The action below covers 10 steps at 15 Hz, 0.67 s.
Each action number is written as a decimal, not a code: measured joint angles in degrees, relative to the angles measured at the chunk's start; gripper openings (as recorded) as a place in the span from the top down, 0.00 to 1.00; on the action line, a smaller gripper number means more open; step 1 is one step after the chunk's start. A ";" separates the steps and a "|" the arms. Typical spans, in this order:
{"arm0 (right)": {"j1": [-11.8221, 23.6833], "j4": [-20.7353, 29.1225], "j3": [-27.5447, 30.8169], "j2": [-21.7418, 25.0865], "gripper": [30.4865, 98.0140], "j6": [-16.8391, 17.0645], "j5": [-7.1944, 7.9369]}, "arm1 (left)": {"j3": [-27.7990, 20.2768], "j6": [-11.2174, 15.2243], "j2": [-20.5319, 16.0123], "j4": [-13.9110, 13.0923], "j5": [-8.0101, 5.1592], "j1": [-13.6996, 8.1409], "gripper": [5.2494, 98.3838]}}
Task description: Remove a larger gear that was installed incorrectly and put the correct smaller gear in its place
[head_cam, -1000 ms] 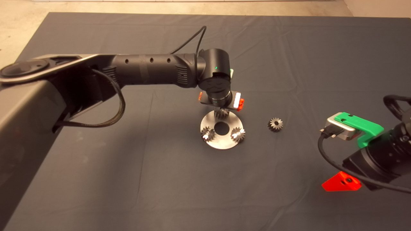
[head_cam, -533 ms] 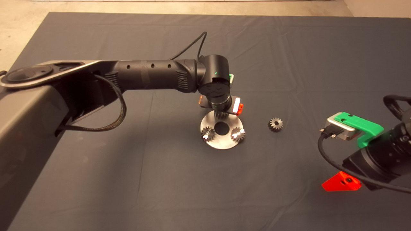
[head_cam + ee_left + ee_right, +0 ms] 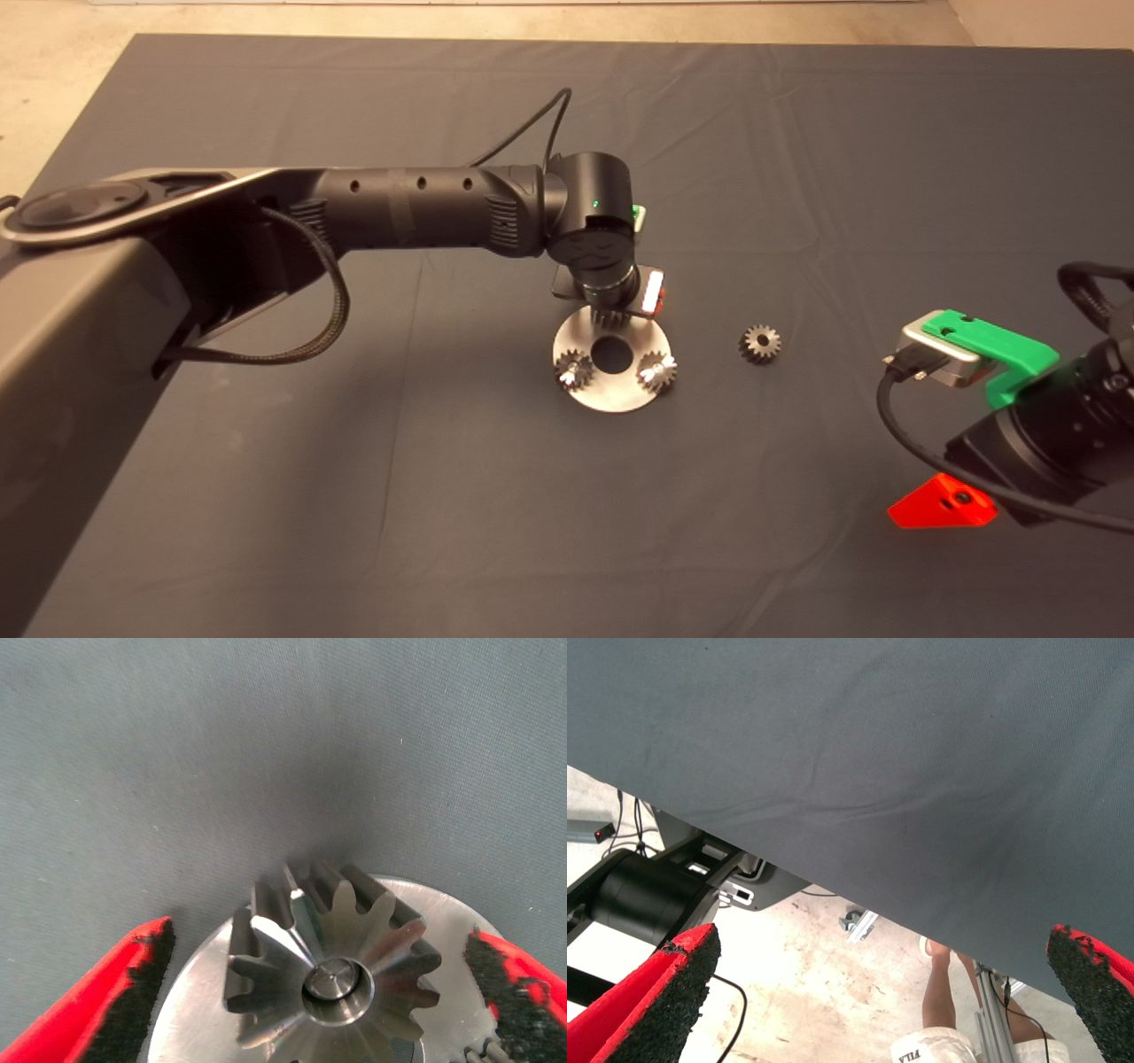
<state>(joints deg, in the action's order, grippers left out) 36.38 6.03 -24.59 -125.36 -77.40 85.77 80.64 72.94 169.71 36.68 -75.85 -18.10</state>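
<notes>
Dark mat covers the table; nearest, the right gripper (image 3: 952, 425) waits at its lower right edge, fingers spread on nothing. Farther in, a round steel plate (image 3: 611, 394) carries two shiny small gears, and the smaller gear (image 3: 760, 343) lies apart to its right. At the plate's far rim the left gripper (image 3: 323, 992) straddles the larger gear (image 3: 332, 966) on its peg — fingers open, not touching it.

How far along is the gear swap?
Nothing looks done yet: the larger gear still sits on its peg on the plate. In hand: the left gripper is open around it, not touching. Left: grip and lift it off, then fetch the smaller gear, lying loose on the mat right of the plate, and fit it. The right gripper waits at the mat's edge.
</notes>
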 measured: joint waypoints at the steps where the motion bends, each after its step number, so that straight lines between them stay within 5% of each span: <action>1: 0.00 0.00 0.00 0.01 0.00 0.00 0.00 | 0.00 -0.11 0.00 0.00 0.02 0.16 0.20; 10: 0.00 0.00 0.00 0.13 0.00 0.00 0.02 | 0.00 -0.89 0.00 0.88 -0.17 0.17 0.30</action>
<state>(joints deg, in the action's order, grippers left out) 36.38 6.03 -24.59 -125.22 -77.40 85.80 80.64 72.05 169.71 37.57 -76.02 -17.94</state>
